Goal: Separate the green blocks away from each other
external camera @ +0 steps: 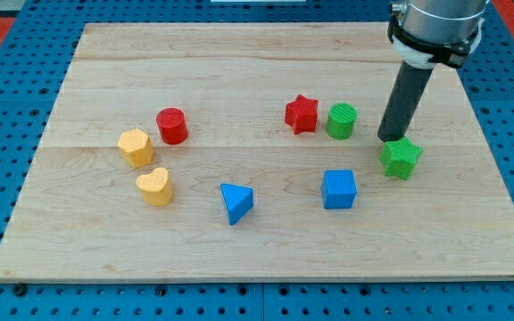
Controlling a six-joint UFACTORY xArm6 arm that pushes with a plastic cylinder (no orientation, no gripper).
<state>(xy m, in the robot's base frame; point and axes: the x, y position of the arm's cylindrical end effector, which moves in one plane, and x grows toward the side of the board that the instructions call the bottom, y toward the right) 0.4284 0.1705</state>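
- My tip (390,138) sits down on the counter (266,259), between the green cylinder (342,120) and the green star (401,158), touching or all but touching the star's far-left edge; the angle leaves that contact hard to confirm.
- There is no end effector that opens or closes here, only the bare rod, so nothing is gripped; it can only shove.
- The placement makes sense for the task: a tip wedged between the two green blocks can drive the star to the near right, away from the cylinder.
- The cylinder stands upright, its long axis vertical, just right of the red star (302,114) and apparently not touching it.
- The green star lies flat, and one point seems to face the near edge; it has no clear long axis.
- The two greens are near each other but apart, so the separation looks started rather than finished.
- The blue cube (339,189) lies to the star's near left, off a rightward push line.
- The blue triangle (236,202), red cylinder (172,126), yellow hexagon (136,147) and yellow heart (155,186) sit well to the left, out of the way.
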